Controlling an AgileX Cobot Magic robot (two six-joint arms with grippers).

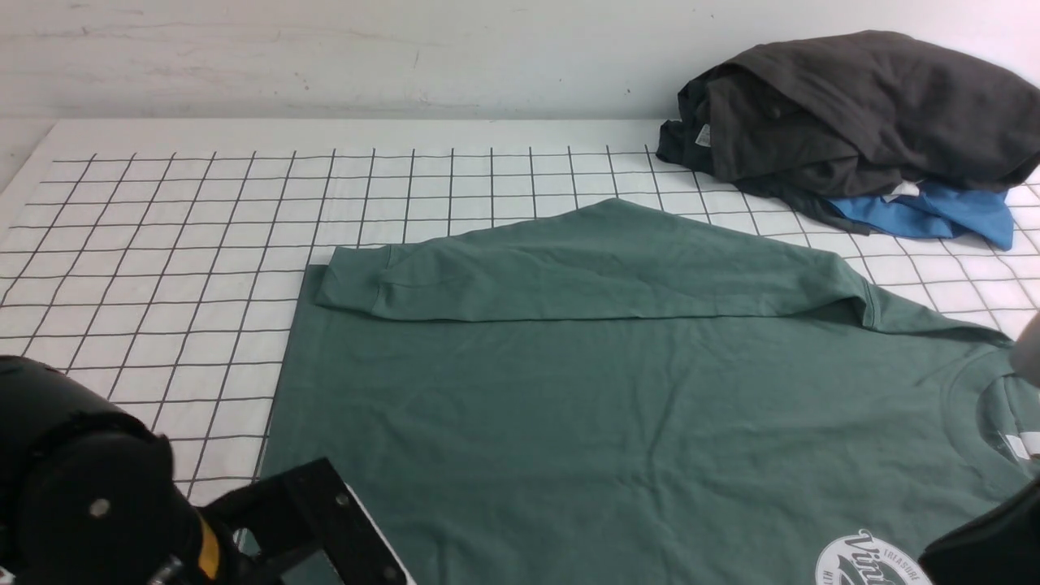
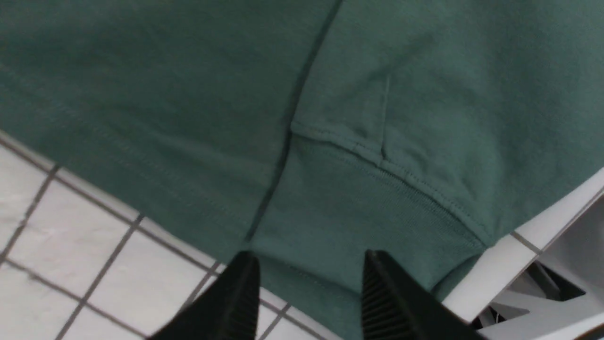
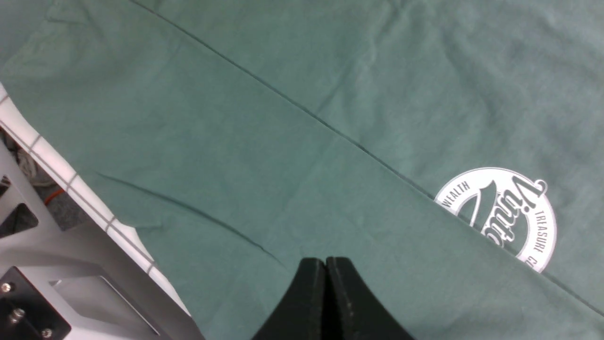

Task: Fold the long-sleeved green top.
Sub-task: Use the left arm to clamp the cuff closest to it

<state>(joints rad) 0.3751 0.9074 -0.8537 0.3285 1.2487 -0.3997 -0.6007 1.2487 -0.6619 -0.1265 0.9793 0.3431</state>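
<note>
Left pincer [image 2: 309,259] parted over cuff [image 2: 368,212] of green top [image 1: 569,406]; right pincer [image 3: 325,260] closed.

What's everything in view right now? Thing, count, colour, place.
green long-sleeved top: 1, muted dark green, spread flat over the near middle and right of the table, far sleeve folded across the body
logo: 1, white, round, printed on the top, partly covered by a fold
heap of clothes: 1, dark grey, far right
blue garment: 1, bright blue, under the heap's near edge
table: 1, white with black grid lines, under everything
left gripper: 1, black, open, over a ribbed cuff
right gripper: 1, black, shut, over the top near the logo
</note>
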